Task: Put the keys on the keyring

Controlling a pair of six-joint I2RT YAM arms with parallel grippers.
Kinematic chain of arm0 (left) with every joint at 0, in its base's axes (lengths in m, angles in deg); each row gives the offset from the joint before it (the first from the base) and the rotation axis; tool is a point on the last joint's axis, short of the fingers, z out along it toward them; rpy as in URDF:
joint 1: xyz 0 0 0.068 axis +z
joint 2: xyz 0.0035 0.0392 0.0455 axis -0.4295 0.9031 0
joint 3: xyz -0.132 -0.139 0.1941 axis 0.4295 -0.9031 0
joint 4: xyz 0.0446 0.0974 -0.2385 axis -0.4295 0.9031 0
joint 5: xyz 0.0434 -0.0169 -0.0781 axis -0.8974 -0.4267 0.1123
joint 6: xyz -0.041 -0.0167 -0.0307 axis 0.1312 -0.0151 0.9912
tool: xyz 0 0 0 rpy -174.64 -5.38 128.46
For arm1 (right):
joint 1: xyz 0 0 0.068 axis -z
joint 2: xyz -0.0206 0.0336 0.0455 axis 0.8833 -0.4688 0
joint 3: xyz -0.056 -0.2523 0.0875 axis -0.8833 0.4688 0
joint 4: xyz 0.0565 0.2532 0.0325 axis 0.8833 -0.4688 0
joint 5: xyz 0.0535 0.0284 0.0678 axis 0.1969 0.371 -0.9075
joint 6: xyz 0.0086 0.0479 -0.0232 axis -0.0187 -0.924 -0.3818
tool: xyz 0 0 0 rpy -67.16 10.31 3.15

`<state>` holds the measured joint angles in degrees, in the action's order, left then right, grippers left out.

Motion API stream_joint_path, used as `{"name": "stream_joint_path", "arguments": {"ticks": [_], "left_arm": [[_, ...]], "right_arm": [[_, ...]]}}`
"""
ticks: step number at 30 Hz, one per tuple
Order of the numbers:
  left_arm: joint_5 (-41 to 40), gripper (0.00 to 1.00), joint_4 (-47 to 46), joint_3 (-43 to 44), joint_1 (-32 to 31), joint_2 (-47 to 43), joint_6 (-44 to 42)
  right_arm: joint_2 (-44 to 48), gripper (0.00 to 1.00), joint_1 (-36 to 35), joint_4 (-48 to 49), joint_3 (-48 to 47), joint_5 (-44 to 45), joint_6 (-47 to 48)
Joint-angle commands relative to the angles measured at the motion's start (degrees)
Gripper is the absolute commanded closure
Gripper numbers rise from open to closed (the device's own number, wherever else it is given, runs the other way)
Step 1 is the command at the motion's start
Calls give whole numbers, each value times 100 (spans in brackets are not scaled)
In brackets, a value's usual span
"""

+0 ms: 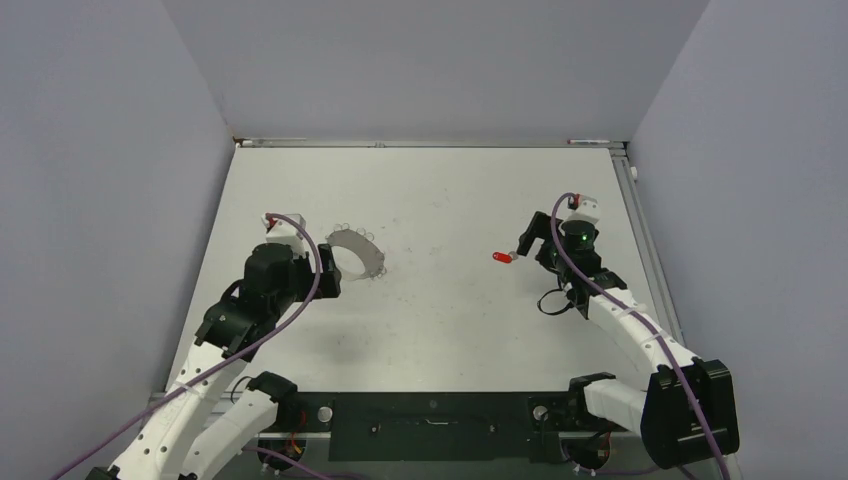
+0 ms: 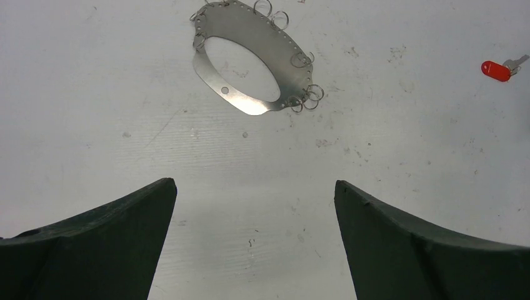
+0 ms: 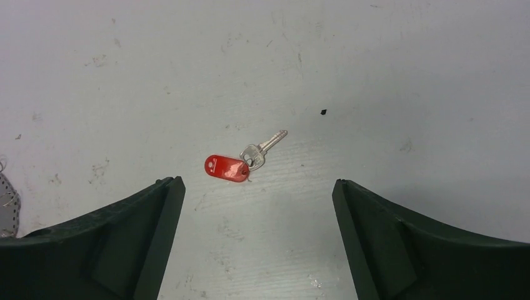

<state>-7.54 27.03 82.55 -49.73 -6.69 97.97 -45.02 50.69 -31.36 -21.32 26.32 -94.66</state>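
Note:
The keyring (image 1: 372, 256) is a wide silvery metal hoop with small wire loops on its rim, lying flat left of the table's middle. In the left wrist view it (image 2: 255, 32) lies ahead of my left gripper (image 2: 255, 187), which is open and empty and apart from it. The key (image 1: 503, 256) has a red plastic tag and a short silvery blade and lies right of centre. In the right wrist view it (image 3: 228, 167) lies just ahead of my open, empty right gripper (image 3: 258, 184), nearer the left finger. The key also shows in the left wrist view (image 2: 496, 70).
The white table (image 1: 440, 330) is scuffed and enclosed by grey walls on three sides. A black base bar (image 1: 430, 412) runs along the near edge between the arms. Purple cables trail along both arms. The keyring's edge shows at the far left of the right wrist view (image 3: 5, 206).

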Motion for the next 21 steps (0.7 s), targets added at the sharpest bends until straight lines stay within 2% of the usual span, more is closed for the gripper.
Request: {"name": "stream_joint_path", "arguments": {"ticks": [1,7,13,16,20,21], "left_arm": [[37,4,-143,78,-23,3,-83],[75,3,-135,95,-23,155,-82],[94,0,-104,136,-23,251,-91],[-23,0,-84,173,-14,198,-91],[-232,0,-91,183,9,-11,-74],[-280,4,-90,183,24,-61,-69]], "right_arm": [[-90,6,-90,-351,-373,392,-112],[-410,2,-458,-845,-781,659,-86],[-515,5,-1218,-959,-1042,813,283],[-749,10,-1920,-987,-1433,461,650],[-1297,12,-2963,-1178,-2115,570,767],[-1529,12,-3207,-1192,-2299,599,769]]}}
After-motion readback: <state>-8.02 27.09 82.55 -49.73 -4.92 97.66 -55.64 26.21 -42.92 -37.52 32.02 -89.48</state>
